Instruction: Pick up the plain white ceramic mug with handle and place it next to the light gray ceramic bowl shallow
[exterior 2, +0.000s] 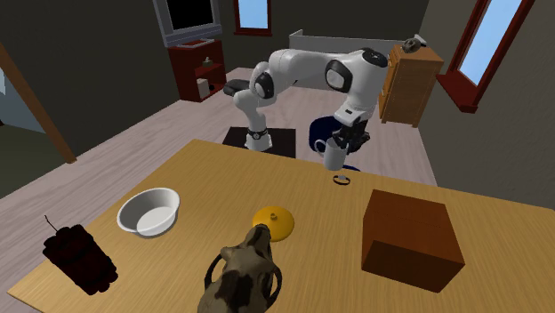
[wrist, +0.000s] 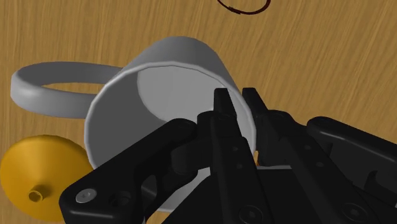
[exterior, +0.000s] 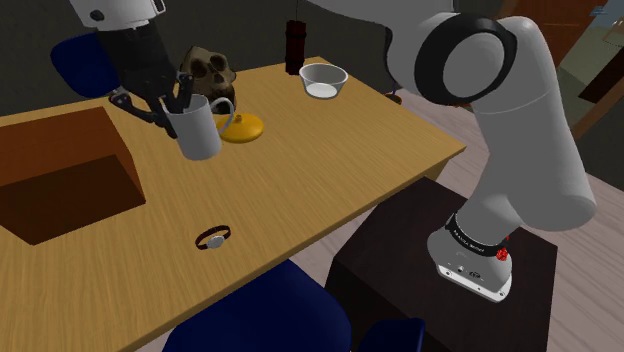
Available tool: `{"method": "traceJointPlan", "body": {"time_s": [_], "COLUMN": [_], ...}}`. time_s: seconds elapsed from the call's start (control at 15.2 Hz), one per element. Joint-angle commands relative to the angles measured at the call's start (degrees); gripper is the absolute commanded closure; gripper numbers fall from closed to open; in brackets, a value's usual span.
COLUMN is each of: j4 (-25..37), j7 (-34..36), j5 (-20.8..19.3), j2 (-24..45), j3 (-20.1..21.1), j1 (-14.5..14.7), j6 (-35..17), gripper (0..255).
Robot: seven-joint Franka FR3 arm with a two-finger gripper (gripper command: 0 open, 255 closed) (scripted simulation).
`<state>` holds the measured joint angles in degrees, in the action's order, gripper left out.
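Aloft, the white mug [exterior: 200, 135] is pinched at its rim by the gripper [exterior: 183, 106].
1 finger is set inside the mug, 1 outside; the mug is held over the wooden table [exterior: 300, 170]; the pale bowl [exterior: 323, 80] is seen at 2 o'clock from it in the shoulder view, well apart.

The white Franka arm [exterior: 520, 130] reaches out, elbow bent, its all-black gripper [exterior: 178, 103] clamped on the plain white mug [exterior: 200, 135] at the rim.
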<state>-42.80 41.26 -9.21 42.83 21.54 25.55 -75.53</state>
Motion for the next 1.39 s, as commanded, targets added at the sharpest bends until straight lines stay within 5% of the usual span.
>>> {"method": "traceJointPlan", "body": {"time_s": [0.0, 0.2, 0.46, 1.32], "j4": [4.01, -13.53, -26.05, -46.53], "j7": [-0.14, -2.53, -6.93, -23.85], "j5": [-0.36, 1.8, 3.92, 7.46], "j2": [1.64, -8.51, -16.59, -31.77], "j3": [-0.24, 0.73, 0.49, -4.32], "j1": [0.87, -5.92, -12.05, -25.72], "j6": [2.29, -4.65, -9.03, -14.7], "gripper": [255, 255, 255, 255]}}
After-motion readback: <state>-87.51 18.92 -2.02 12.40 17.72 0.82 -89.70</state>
